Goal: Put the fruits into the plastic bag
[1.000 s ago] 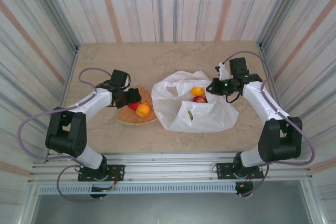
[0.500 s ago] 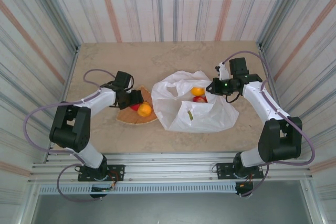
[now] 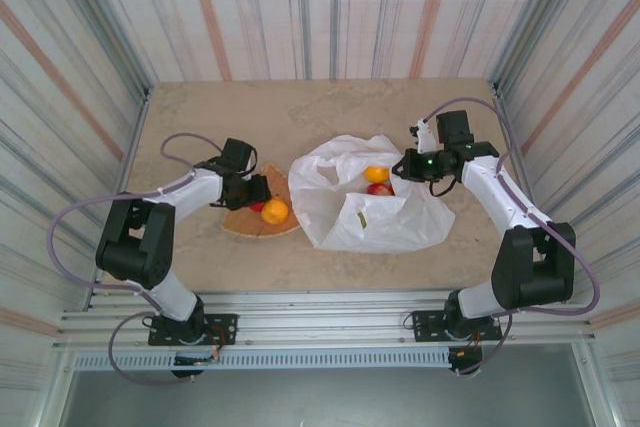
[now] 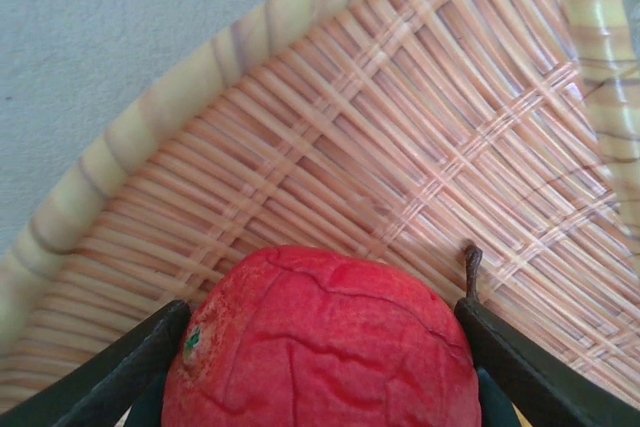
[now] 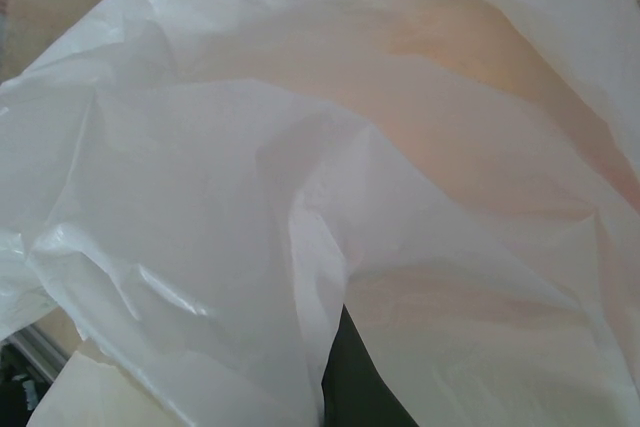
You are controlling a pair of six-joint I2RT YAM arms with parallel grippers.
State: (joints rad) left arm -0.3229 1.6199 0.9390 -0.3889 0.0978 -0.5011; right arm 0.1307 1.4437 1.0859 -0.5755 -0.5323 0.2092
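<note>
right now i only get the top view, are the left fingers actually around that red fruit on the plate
observer: yes. In the left wrist view the red fruit sits between the left fingers, one close against each side. Whether it is clamped, I cannot tell.
operator: is that plate solid wood
observer: no, it is a woven wicker plate with a raised rim.
operator: is the right arm really on the bag
observer: the right wrist view shows the plastic bag draped over a dark right finger, with an orange tint showing through the film.
</note>
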